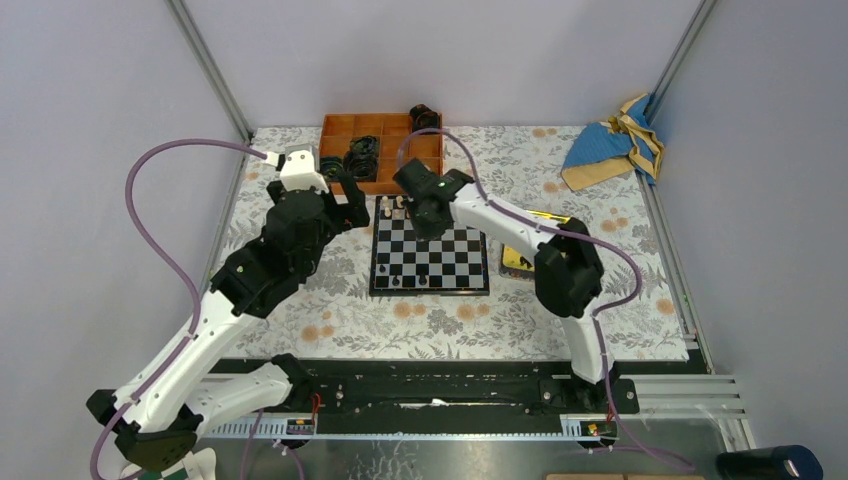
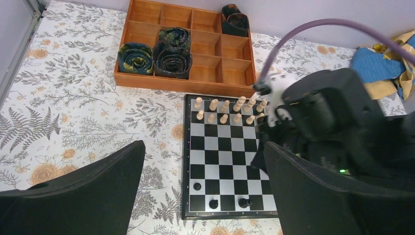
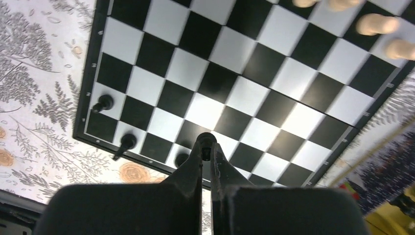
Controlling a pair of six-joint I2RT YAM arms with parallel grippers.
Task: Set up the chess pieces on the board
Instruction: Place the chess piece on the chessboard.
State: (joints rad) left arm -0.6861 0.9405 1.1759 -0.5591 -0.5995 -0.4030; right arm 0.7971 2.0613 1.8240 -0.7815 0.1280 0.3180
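Observation:
The board (image 1: 445,262) lies mid-table and also shows in the left wrist view (image 2: 220,156) and the right wrist view (image 3: 230,63). Three black chess pieces (image 2: 213,203) stand on its near left squares. They also show in the right wrist view (image 3: 127,142). My right gripper (image 3: 206,147) is shut on one tiny black chess piece (image 3: 206,139) and holds it above the board's middle rows. In the top view it (image 1: 428,212) hovers over the middle of the board. My left gripper (image 2: 203,152) is open and empty, at the board's far left corner (image 1: 348,196).
Cream chessmen (image 2: 230,110) fill the board's two far rows. A wooden divided tray (image 2: 205,63) holding black coiled rings (image 2: 172,58) stands behind the board. A yellow box (image 1: 515,262) lies right of the board. A blue and tan cloth (image 1: 610,150) lies at the back right.

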